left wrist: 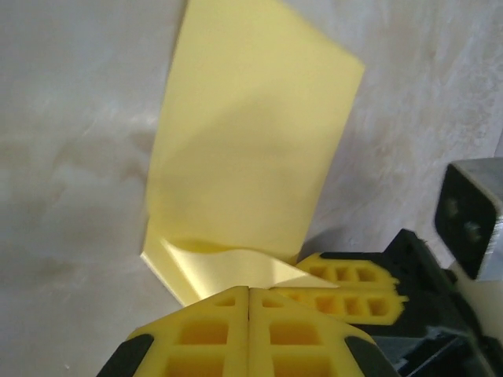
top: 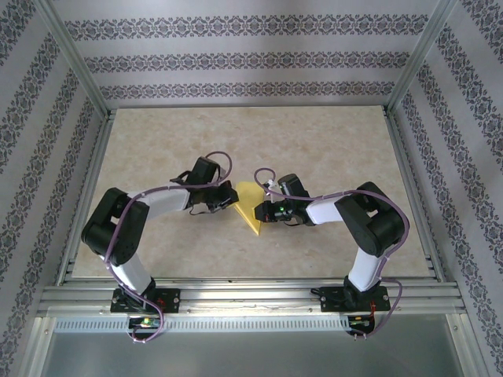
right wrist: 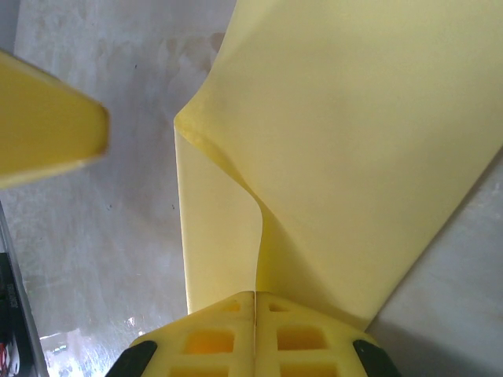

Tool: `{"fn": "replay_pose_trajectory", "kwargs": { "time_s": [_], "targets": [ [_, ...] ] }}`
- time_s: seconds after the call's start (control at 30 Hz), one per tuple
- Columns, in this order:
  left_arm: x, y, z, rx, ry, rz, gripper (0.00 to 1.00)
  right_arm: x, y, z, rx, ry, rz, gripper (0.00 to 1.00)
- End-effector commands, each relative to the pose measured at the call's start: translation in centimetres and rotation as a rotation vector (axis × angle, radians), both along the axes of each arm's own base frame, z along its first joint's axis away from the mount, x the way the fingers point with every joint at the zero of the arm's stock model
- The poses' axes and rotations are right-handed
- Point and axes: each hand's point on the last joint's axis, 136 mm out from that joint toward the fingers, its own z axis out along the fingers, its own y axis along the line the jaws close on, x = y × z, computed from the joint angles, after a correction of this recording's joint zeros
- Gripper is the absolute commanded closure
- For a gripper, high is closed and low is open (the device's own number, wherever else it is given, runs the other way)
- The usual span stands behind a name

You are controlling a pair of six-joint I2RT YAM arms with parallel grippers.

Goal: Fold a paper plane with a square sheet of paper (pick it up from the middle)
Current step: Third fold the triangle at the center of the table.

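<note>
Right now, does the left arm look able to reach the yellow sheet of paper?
Probably yes. The left gripper sits at the edge of the sheet of paper, jaws shut. The right gripper pinches it from the opposite side and is not in the way.

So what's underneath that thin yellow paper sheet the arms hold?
The beige marbled tabletop, showing all around the thin yellow paper sheet. A folded-under layer of it lies beneath too. The table patch directly below is covered.
</note>
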Motion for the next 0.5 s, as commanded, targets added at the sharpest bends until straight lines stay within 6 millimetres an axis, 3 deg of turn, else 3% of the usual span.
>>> {"fn": "replay_pose_trajectory", "kwargs": {
  "time_s": [0.0,0.47],
  "targets": [
    [0.7,-1.6,1.8,-0.126,-0.042,0.036,0.96,-0.2,-1.3,-2.5,-0.086,0.038,-0.020,1.00],
    [-0.2,-3.7,-1.2,-0.119,0.019,0.015,0.96,-0.2,-1.3,-2.3,-0.095,0.036,-0.018,1.00]
  ]
}}
